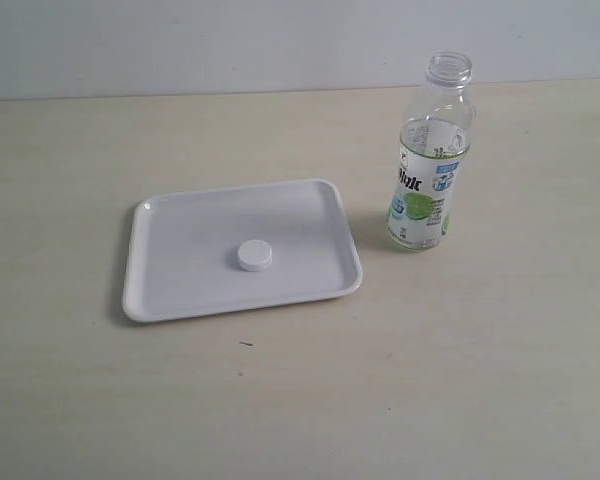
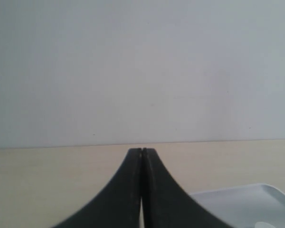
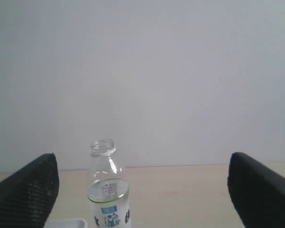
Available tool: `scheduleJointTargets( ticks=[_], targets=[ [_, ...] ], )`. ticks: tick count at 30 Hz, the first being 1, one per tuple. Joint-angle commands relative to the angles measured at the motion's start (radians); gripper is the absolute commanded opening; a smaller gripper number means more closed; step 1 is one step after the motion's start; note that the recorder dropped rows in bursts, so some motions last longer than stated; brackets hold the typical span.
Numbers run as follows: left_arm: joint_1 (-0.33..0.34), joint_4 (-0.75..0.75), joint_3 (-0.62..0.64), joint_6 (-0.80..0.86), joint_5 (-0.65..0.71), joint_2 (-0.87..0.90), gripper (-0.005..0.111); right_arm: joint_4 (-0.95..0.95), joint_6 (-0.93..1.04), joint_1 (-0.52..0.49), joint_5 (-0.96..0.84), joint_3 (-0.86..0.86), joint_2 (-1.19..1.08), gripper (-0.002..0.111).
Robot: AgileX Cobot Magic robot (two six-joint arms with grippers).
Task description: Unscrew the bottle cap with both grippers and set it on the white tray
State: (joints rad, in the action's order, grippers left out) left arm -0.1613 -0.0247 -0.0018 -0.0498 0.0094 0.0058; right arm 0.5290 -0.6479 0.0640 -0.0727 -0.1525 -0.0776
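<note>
The pale wood-grain surface [image 1: 480, 380] carries a flat white tray [image 1: 180, 250] and, near the tray's far right corner but apart from it, an upright open-necked bottle [image 1: 425, 190].

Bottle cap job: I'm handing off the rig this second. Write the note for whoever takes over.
Left pincer: shut, holding nothing.
Right pincer: open, empty, pointed toward the bottle but not around it.
Bottle cap: lies flat near the middle of the white tray.
Bottle: upright on the table, neck open, right of the tray in the exterior view, not touching it.
Done: cap is off and on the tray.
Left: nothing visible. Neither arm appears in the exterior view.
</note>
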Motion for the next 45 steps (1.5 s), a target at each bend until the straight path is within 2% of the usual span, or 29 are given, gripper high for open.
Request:
scheduleJointTargets(
  ticks=[1, 7, 18, 21, 26, 28, 45],
  targets=[
    [0.003, -0.005, 0.002, -0.007, 0.004, -0.006, 0.000, -0.030, -0.042, -0.072, -0.011, 0.087, 0.078, 0.091],
    [0.003, -0.005, 0.002, -0.007, 0.004, -0.006, 0.000, -0.033, -0.169, -0.093, 0.016, 0.153, 0.078, 0.091],
    [0.003, -0.005, 0.002, -0.007, 0.004, -0.006, 0.000, -0.059, -0.155, -0.093, 0.088, 0.153, 0.078, 0.091],
    [0.003, -0.005, 0.002, -0.007, 0.004, -0.006, 0.000, -0.133, -0.039, -0.093, 0.067, 0.153, 0.078, 0.091],
    [0.003, -0.005, 0.002, -0.007, 0.004, -0.006, 0.000, -0.415, 0.386, -0.093, 0.059, 0.153, 0.078, 0.091],
    [0.003, -0.005, 0.002, -0.007, 0.004, -0.006, 0.000, -0.483, 0.497, -0.093, 0.059, 0.153, 0.078, 0.091],
    [0.003, -0.005, 0.002, -0.007, 0.004, -0.006, 0.000, -0.489, 0.531, -0.093, 0.014, 0.153, 0.078, 0.091]
  ],
)
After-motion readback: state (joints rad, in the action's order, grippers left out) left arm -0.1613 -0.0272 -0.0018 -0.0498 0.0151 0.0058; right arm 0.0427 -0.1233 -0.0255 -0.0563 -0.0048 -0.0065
